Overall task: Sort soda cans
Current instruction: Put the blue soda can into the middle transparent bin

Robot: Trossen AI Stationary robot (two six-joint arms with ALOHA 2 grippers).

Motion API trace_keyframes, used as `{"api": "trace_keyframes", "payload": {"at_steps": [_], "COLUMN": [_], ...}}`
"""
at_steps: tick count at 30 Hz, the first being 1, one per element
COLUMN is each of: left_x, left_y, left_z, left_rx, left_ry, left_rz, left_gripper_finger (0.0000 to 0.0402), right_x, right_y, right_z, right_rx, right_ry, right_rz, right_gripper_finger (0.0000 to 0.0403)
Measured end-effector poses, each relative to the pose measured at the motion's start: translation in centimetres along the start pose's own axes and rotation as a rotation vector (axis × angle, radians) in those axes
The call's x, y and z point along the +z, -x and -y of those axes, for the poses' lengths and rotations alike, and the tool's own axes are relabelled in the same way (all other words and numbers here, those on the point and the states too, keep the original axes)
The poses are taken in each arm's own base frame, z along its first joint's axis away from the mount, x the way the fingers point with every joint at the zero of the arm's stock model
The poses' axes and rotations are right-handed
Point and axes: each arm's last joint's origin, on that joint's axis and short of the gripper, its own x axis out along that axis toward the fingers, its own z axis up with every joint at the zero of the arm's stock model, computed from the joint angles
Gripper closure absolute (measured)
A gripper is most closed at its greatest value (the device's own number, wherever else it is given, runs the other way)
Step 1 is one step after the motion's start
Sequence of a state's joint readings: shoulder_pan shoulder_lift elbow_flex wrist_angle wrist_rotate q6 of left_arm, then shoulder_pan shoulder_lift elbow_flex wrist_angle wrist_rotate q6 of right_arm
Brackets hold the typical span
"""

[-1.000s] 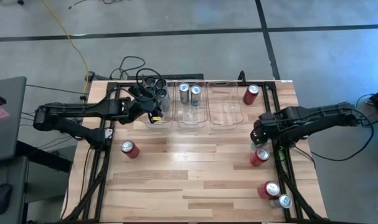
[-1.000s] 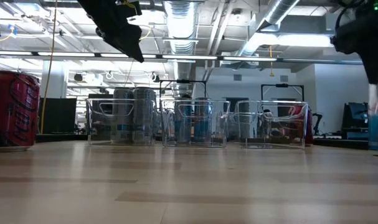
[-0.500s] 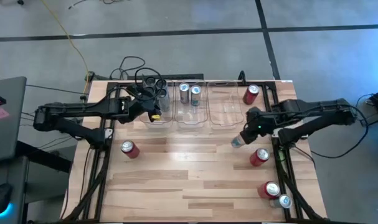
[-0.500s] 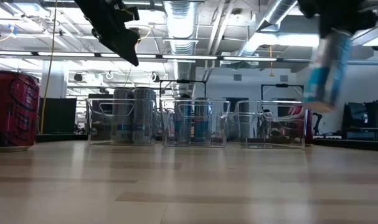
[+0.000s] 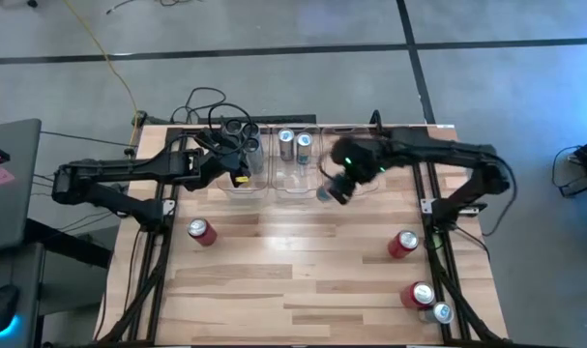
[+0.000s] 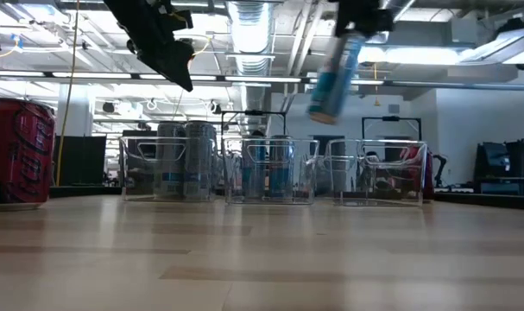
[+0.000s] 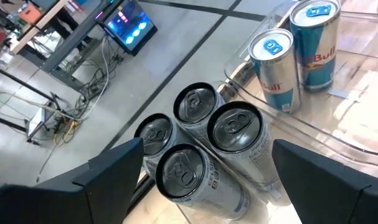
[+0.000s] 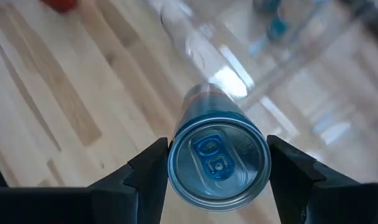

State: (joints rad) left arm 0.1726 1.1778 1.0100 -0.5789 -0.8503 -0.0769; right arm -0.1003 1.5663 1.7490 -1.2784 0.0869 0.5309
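right gripper clamps silver-blue can (tilted, airborne) near the middle bin; left gripper spread wide, empty, above grey cans

Four grey cans, four red, four blue, three bins

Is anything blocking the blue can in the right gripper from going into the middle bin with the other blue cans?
Nothing visible does. The right gripper holds the blue can tilted in the air beside the middle bin, whose near half looks bare.
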Motion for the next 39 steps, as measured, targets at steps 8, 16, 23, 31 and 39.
{"api": "trace_keyframes", "payload": {"at_steps": [8,16,23,31,39], "left_x": [-0.1,-0.1,-0.1,-0.1,-0.5], "left_y": [0.0,0.0,0.0,0.0,0.0], "left_z": [0.0,0.0,0.0,0.0,0.0], "left_rx": [0.001,0.000,0.000,-0.001,-0.003], "left_ry": [0.004,0.001,0.002,0.019,0.031], "left_rz": [-0.009,-0.011,-0.011,-0.011,-0.042], "left_gripper_finger": [0.0052,0.0052,0.0052,0.0052,0.0052], "right_x": [6.2,9.4,10.8,12.0,12.4], "right_y": [-1.1,-7.2,-12.1,-15.0,-15.5], "right_z": [1.0,1.6,2.8,3.4,3.8], "right_rx": [-0.018,-0.077,-0.102,-0.099,-0.101], "right_ry": [0.143,0.318,0.447,0.567,0.589], "right_rz": [0.077,-0.004,-0.078,-0.064,-0.034], "right_gripper_finger": [0.0175,0.0175,0.0175,0.0175,0.0175]}}
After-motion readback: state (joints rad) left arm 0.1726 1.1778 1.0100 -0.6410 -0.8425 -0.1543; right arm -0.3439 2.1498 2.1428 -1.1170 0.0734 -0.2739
